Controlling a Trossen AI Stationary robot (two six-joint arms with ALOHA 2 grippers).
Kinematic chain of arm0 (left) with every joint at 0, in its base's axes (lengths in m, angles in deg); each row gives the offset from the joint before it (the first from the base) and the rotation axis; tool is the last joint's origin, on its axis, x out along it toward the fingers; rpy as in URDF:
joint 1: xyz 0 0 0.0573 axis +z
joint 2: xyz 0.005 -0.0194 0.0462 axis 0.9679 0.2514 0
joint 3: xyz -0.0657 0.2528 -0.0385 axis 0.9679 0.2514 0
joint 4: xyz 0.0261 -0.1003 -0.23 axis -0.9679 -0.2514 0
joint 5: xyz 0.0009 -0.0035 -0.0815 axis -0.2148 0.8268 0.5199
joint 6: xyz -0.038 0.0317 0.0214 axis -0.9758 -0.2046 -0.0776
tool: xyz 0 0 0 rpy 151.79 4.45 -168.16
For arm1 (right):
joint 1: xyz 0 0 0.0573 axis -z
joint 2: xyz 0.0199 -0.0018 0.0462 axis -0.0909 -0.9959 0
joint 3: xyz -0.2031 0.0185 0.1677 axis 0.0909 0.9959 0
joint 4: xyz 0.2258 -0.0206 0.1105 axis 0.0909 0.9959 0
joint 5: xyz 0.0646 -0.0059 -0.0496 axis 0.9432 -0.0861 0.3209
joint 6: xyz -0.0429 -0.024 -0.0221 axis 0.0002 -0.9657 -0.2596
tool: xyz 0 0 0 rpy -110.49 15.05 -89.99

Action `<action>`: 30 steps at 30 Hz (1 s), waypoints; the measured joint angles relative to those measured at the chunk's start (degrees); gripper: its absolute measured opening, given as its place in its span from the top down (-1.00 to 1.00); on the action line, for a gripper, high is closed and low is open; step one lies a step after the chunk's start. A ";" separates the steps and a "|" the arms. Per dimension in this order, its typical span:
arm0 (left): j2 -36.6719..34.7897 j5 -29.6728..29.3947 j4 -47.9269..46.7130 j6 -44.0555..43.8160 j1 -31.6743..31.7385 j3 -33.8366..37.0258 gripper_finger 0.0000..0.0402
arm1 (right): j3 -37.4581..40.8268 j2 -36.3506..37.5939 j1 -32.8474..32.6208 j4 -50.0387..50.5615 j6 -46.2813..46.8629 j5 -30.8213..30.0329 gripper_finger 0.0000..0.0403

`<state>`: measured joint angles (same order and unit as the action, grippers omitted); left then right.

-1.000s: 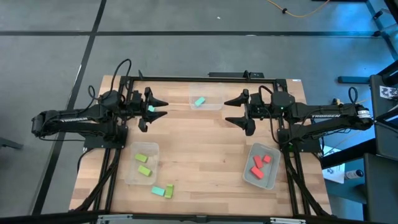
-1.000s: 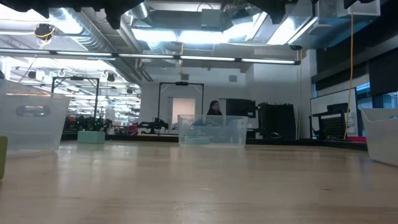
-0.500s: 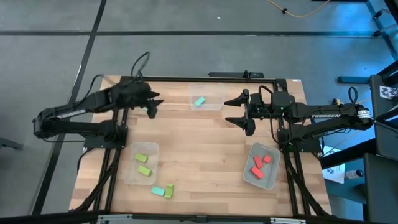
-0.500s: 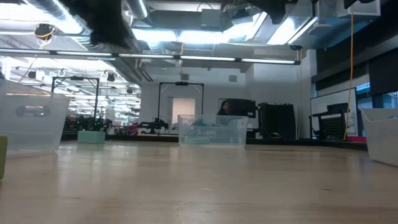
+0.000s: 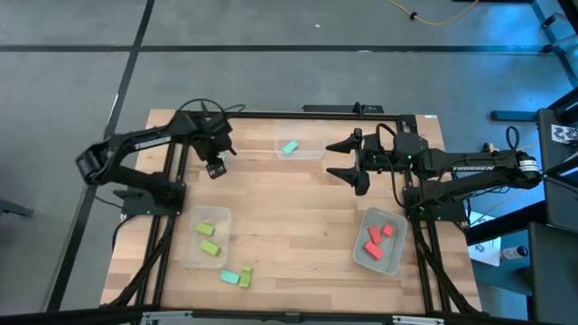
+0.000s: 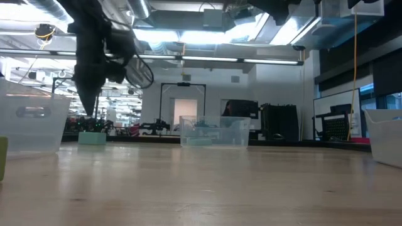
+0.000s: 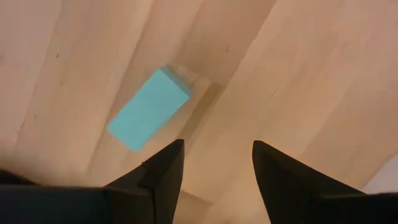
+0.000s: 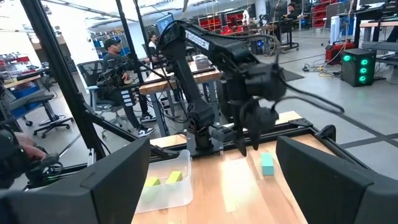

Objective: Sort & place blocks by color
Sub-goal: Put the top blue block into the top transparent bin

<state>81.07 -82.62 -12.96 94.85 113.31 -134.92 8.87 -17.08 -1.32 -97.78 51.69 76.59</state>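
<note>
High view: the left gripper [image 5: 217,168] points down at the far-left part of the wooden counter [image 5: 289,203], its fingers [image 7: 163,169] apart and holding nothing. In the left wrist view a teal block [image 7: 148,109] lies flat on the wood just beyond those fingertips, not touching them. The right gripper [image 5: 339,160] hangs over the far-right part of the counter, its fingers spread wide and empty, facing the left arm.

A clear bin [image 5: 299,143] at the far middle edge holds one teal block [image 5: 289,147]. A second bin [image 5: 206,236] at the near left holds two lime blocks [image 5: 208,238]. Just beside that bin's near corner, a teal block [image 5: 229,277] and a lime block [image 5: 245,276] lie together on the bare counter. A third bin [image 5: 380,240] at the near right holds several red blocks [image 5: 377,238].

From counter height, the left arm [image 6: 94,53] comes down at the left, in front of a workshop lit by ceiling lights. The right wrist view shows people seated at desks beyond the counter.
</note>
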 joint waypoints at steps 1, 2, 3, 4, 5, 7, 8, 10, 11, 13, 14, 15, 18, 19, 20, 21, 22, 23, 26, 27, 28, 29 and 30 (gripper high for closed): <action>0.89 -0.18 0.09 2.03 0.00 -0.01 0.08 | 0.01 0.00 0.00 0.00 0.01 0.00 -0.74; 1.44 -0.55 0.11 3.99 0.01 -0.01 0.07 | -0.01 0.00 0.00 -0.01 0.04 0.00 -0.74; 1.83 -0.79 0.22 5.89 -0.01 -0.01 0.06 | -0.01 0.00 0.00 0.02 0.04 0.00 -0.74; 2.15 -1.09 0.49 7.75 -0.01 -0.01 0.05 | 0.00 0.00 0.00 0.02 0.04 -0.02 -0.74; 2.39 -1.34 0.75 9.82 -0.01 -0.01 0.04 | 0.00 0.00 0.00 0.02 -0.02 0.00 -0.74; 2.53 -2.25 1.36 13.54 -0.01 -0.01 0.00 | -0.01 0.00 0.00 0.02 0.00 0.00 -0.74; 2.67 -2.82 1.92 15.08 -0.01 -0.01 -0.02 | 0.01 0.00 0.00 0.03 0.04 0.02 -0.74; 2.73 -3.91 2.79 18.10 -0.01 -0.01 -0.07 | 0.00 0.00 0.00 0.04 0.04 0.01 -0.74; 2.70 -4.33 3.03 19.25 -0.01 -0.01 -0.09 | 0.00 0.00 0.00 0.05 0.00 0.01 -0.74; 2.72 -4.56 3.97 21.26 -0.01 -0.01 -0.13 | -0.01 0.00 0.00 0.09 0.00 0.00 -0.74; 2.72 -4.58 4.10 22.32 -0.01 -0.01 -0.15 | -0.01 0.00 0.00 0.17 -0.02 0.02 -0.74; 2.80 -4.57 4.06 23.17 -0.01 -0.01 -0.16 | 0.01 0.00 0.00 0.40 -0.02 0.00 -0.74; 4.15 -4.63 4.11 25.41 -0.01 -0.01 -0.20 | 0.02 0.00 0.00 1.03 -0.04 0.02 -0.74; 4.84 -4.71 4.12 26.29 -0.01 -0.01 -0.21 | 0.02 0.02 0.00 1.33 -0.04 0.02 -0.74; 5.66 -4.89 4.21 27.12 -0.01 -0.01 -0.22 | 0.02 0.02 0.00 1.85 -0.02 0.02 -0.74; 6.52 -5.12 4.46 27.88 -0.01 -0.01 -0.23 | 0.02 0.02 0.00 2.51 0.01 0.02 -0.74; 7.48 -5.50 4.89 28.59 -0.01 -0.01 -0.23 | 0.02 0.02 0.00 3.07 0.09 0.02 -0.74; 8.38 -6.29 5.46 29.49 -0.01 -0.01 -0.24 | 0.02 0.02 0.00 3.39 0.09 0.02 -0.74; 10.32 -10.24 7.95 30.22 -0.01 -0.01 -0.24 | 0.02 0.02 0.00 3.73 0.11 0.04 -0.74; 10.61 -11.08 8.76 30.22 -0.01 -0.01 -0.24 | 0.02 0.02 0.00 3.73 0.12 0.04 -0.74; 10.72 -11.14 9.13 30.24 -0.01 -0.01 -0.24 | 0.02 0.02 0.00 3.71 0.13 0.04 -0.74; 10.84 -10.67 9.14 30.51 0.01 -0.01 -0.24 | 0.02 0.02 0.00 3.72 0.13 0.04 -0.74; 11.07 -9.70 9.00 31.26 -0.01 -0.01 -0.24 | 0.02 0.02 0.00 3.73 0.13 0.04 -0.74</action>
<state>92.14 -92.32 -3.96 126.11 113.31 -134.92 8.89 -17.06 -1.32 -94.05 51.82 76.64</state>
